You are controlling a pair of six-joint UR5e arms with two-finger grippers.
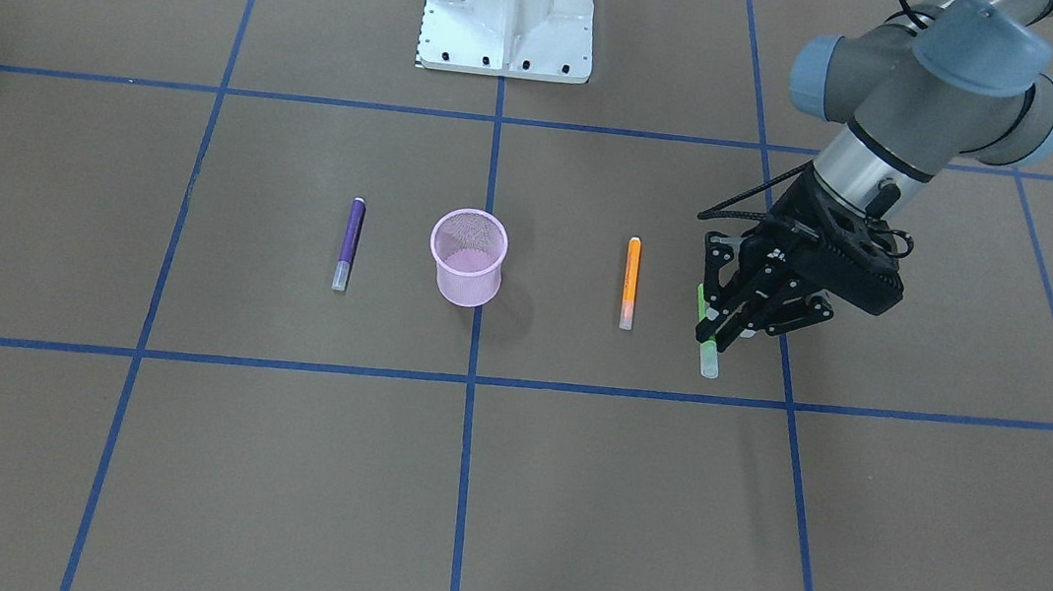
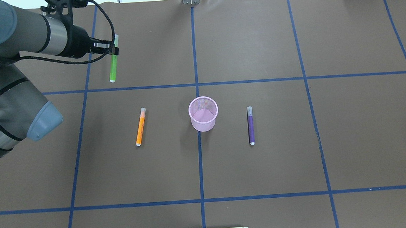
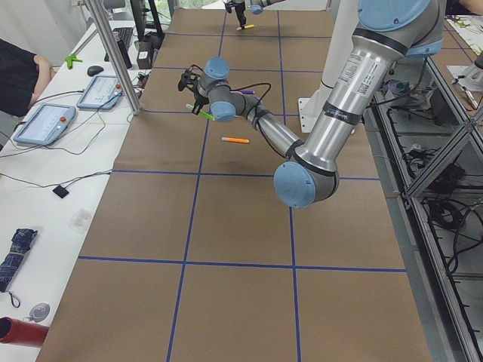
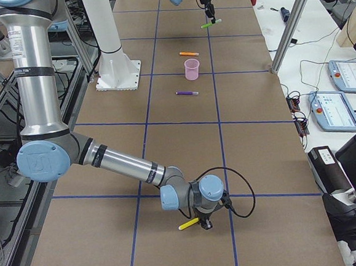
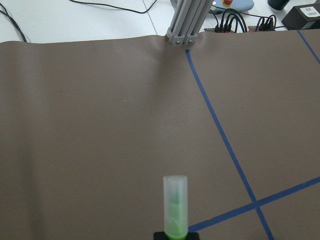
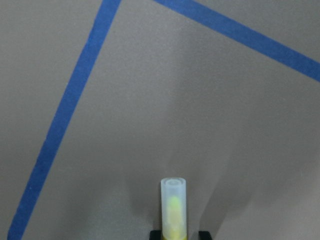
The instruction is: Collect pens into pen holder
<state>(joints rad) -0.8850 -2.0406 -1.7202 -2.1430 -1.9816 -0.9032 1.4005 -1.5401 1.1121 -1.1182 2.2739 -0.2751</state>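
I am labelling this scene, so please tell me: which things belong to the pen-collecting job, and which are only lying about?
Job: green pen, in the left hand; yellow pen, between the right hand's closing fingers; orange pen; purple pen; pink pen holder.
Lying about: control tablet, folded umbrella, red bottle.

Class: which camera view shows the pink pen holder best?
Exterior front-facing: the pen holder is close and unblocked, open rim and mesh wall both clear. Overhead exterior shows it similarly large, more from above. Exterior right shows it small. Exterior left doesn't show it clearly; wrist views miss it.
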